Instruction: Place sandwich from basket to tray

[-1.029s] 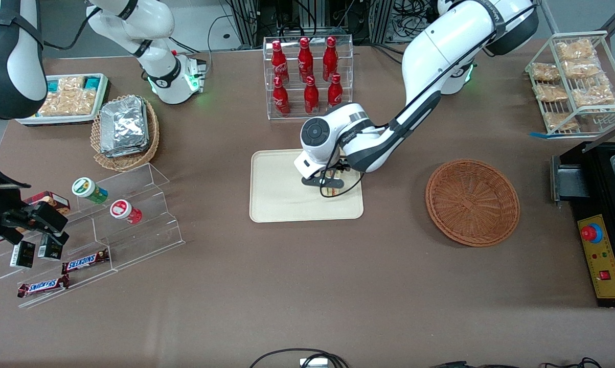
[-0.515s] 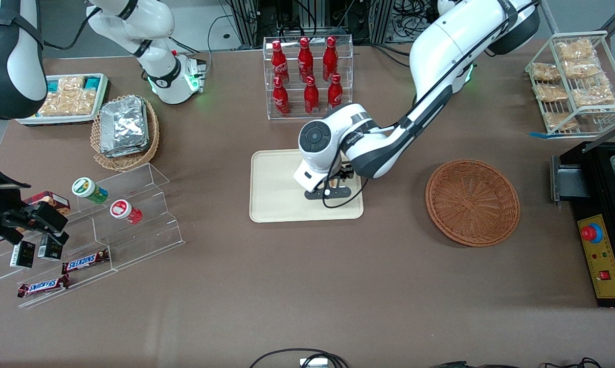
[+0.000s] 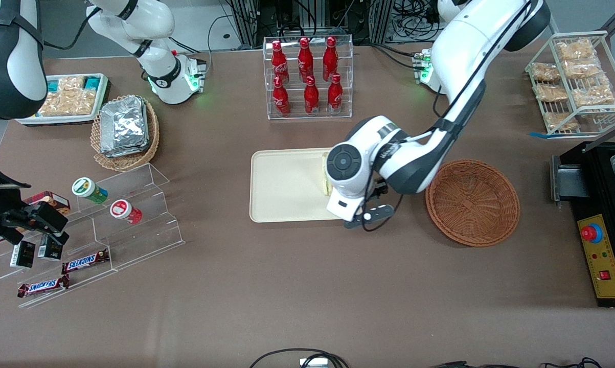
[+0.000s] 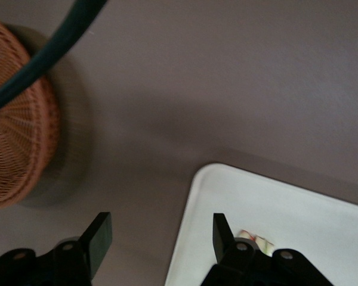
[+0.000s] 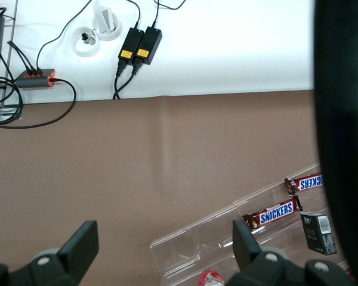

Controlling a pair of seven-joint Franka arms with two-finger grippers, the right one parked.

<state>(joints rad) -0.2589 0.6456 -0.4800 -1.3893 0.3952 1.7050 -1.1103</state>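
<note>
The sandwich [image 3: 326,177] lies on the cream tray [image 3: 284,186], at the end of the tray nearest the basket; the working arm's wrist hides most of it. A sliver of the sandwich [image 4: 255,240] shows beside one finger in the left wrist view. My left gripper [image 3: 361,212] hangs open and empty over the tray's corner that is nearest the front camera and the basket. That gripper [image 4: 160,229] straddles the rim of the tray [image 4: 298,214]. The reddish-brown basket [image 3: 472,202] sits empty beside the tray, and its edge is the basket [image 4: 15,149] seen from the wrist.
A clear rack of red bottles [image 3: 307,76] stands farther from the front camera than the tray. A tan wicker basket of foil packs [image 3: 126,130] and acrylic steps with snacks [image 3: 128,214] lie toward the parked arm's end. A wire rack [image 3: 575,82] and a black control box [image 3: 604,220] lie toward the working arm's end.
The gripper was low over the tray with the sandwich; it has let go, risen and moved toward the basket and the front camera. The sandwich stays on the tray.
</note>
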